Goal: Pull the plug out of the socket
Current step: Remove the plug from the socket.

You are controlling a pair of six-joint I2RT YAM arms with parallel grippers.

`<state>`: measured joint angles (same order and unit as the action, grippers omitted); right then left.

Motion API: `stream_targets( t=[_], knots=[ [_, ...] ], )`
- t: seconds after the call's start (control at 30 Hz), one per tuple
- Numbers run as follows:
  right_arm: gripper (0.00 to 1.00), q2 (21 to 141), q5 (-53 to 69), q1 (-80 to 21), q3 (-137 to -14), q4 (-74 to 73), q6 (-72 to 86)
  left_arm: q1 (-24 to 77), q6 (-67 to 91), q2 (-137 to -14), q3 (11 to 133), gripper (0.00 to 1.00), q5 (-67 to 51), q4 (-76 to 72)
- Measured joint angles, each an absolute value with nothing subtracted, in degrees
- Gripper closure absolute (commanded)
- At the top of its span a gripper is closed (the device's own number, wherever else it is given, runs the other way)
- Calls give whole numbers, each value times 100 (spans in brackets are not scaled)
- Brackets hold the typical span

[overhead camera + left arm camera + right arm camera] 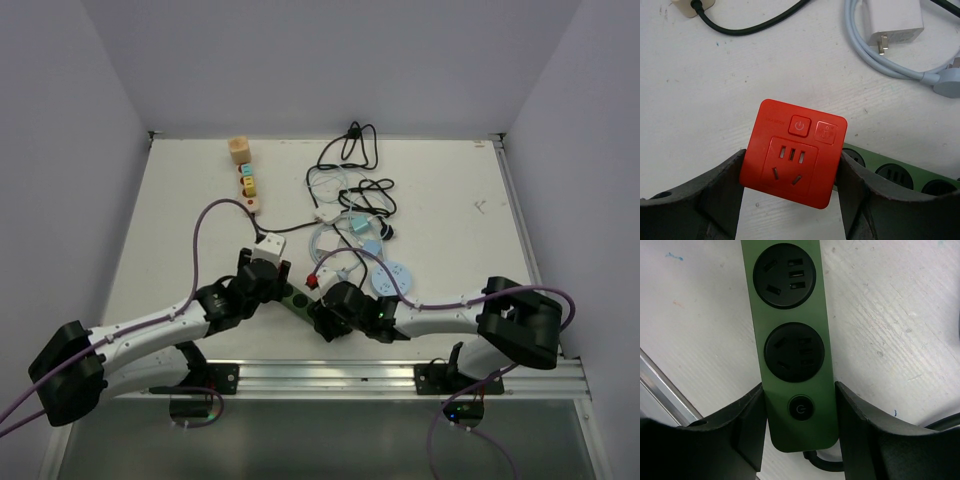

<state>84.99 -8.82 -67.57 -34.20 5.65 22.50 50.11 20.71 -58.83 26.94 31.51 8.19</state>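
The plug (792, 150) is a red square adapter with a power button and its own socket face. My left gripper (791, 172) is shut on it, one finger (725, 185) pressing each side. Its right edge overlaps the end of the green socket strip (900, 172); I cannot tell whether its pins still sit in the strip. My right gripper (799, 412) is shut on the strip (790, 315) at its power-button end, with two free round outlets beyond. From above, the left gripper (268, 278) and right gripper (325, 318) face each other across the strip (298, 300); the plug is hidden there.
A white charger (895, 20), a pale blue cable (880, 65) and a black cable (750, 25) lie just beyond the plug. Farther back are a beige strip with coloured buttons (247, 180), tangled cables (350, 190) and round blue sockets (392, 275). An aluminium rail (330, 375) lines the near edge.
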Motion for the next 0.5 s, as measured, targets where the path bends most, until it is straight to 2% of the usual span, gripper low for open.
stream_targets(
  t=[0.23, 0.5],
  knots=[
    [100, 8503, -1188, -6873, -3472, 399, 2233, 5009, 2152, -6233, 2882, 100, 3164, 856],
    [100, 8552, -1881, -7057, -3562, 99, 2362, 5017, 2187, -7310, 4278, 100, 3022, 2043]
  ],
)
